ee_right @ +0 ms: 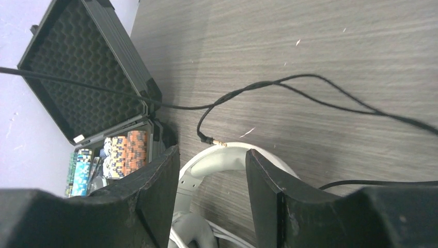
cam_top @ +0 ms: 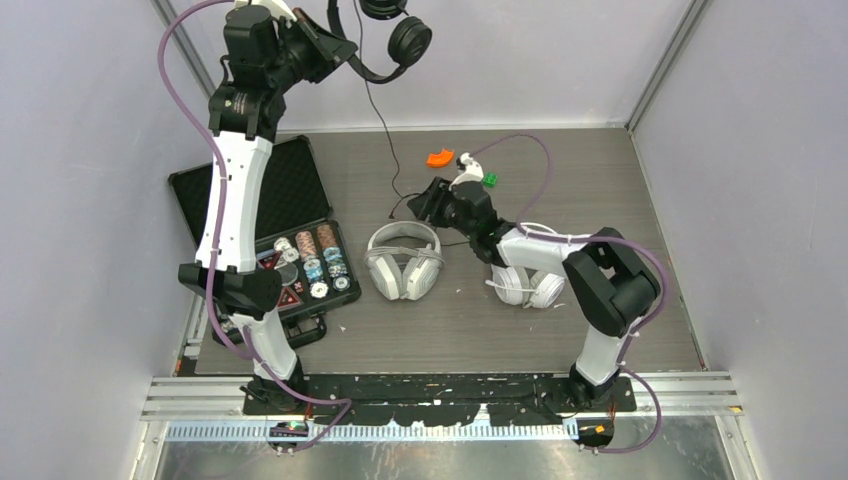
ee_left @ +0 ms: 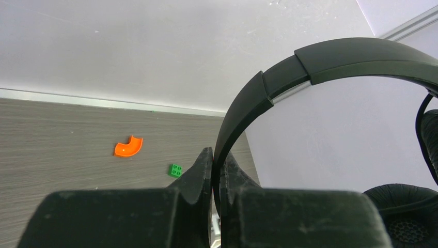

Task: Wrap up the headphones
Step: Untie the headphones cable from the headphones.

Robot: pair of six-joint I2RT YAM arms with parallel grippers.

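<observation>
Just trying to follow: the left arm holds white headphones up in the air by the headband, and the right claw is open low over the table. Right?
Nearly. The headphones in the left claw are black, not white: the left wrist view shows it shut on the black headband. The right claw is indeed open over the table.

The case [cam_top: 290,195] lay open at the left of the table [cam_top: 600,200], with chips [cam_top: 310,265] in its near half. Just right of it lay the middle headset [cam_top: 403,262], and the right headset [cam_top: 527,285] lay further right, partly under the right arm. The raised headset [cam_top: 395,45] hung over the far edge from the left gripper [cam_top: 338,45], its cable [cam_top: 385,150] dropping to the table behind the middle headset. The curved piece [cam_top: 439,157] and small brick [cam_top: 490,180] lay near each other at the far middle. The right gripper [cam_top: 422,203] hung between them and the middle headset.
</observation>
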